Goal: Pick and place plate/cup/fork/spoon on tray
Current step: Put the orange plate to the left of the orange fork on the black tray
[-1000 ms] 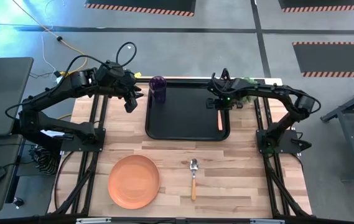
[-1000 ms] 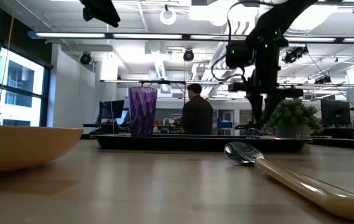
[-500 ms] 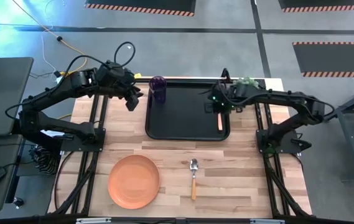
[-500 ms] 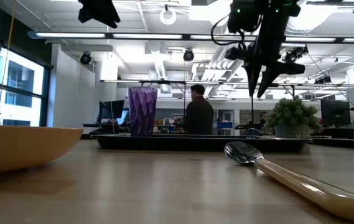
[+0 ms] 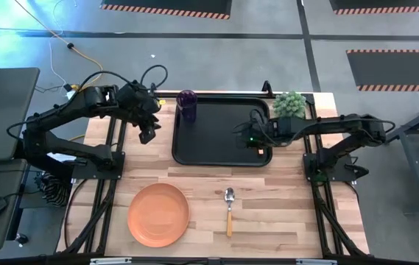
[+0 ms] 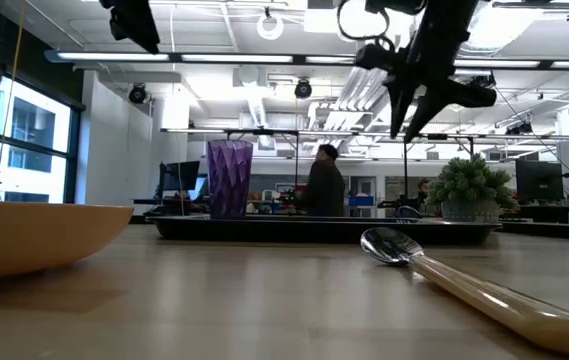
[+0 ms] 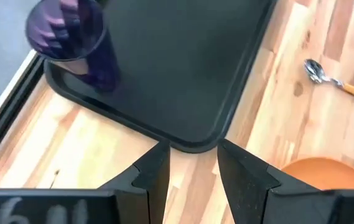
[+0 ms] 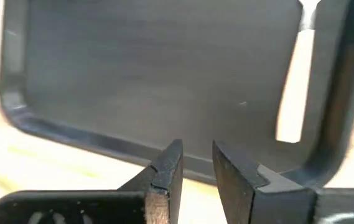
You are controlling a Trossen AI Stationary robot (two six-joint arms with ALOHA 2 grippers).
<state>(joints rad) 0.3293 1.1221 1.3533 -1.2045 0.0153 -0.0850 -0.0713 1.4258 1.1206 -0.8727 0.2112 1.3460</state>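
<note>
Standing in the far left corner of the large black rectangular tray [image 5: 220, 132] is the translucent purple tumbler [image 5: 187, 104], upright, while the fork with its slim orange handle [image 5: 260, 143] lies along the tray's right inner edge. A small green potted plant [image 5: 289, 104] sits on the wooden table [image 5: 283, 199] just beyond the tray's far right corner. Nearer the front, well apart from the tray, the round flat orange plate [image 5: 158, 214] rests on the bare wood, and the spoon with a silver bowl and orange handle [image 5: 229, 210] lies beside it to the right, bowl toward the tray. In the low view a person [image 6: 325, 187] stands in the room behind the table.

The right gripper [image 5: 240, 133] hangs above the tray's right half, near the fork; its fingers [image 8: 167, 171] stand a narrow gap apart with nothing between them. The left gripper [image 5: 146, 132] hovers over the table just left of the tray, near the tumbler, fingers [image 7: 153, 174] parted moderately and empty.
</note>
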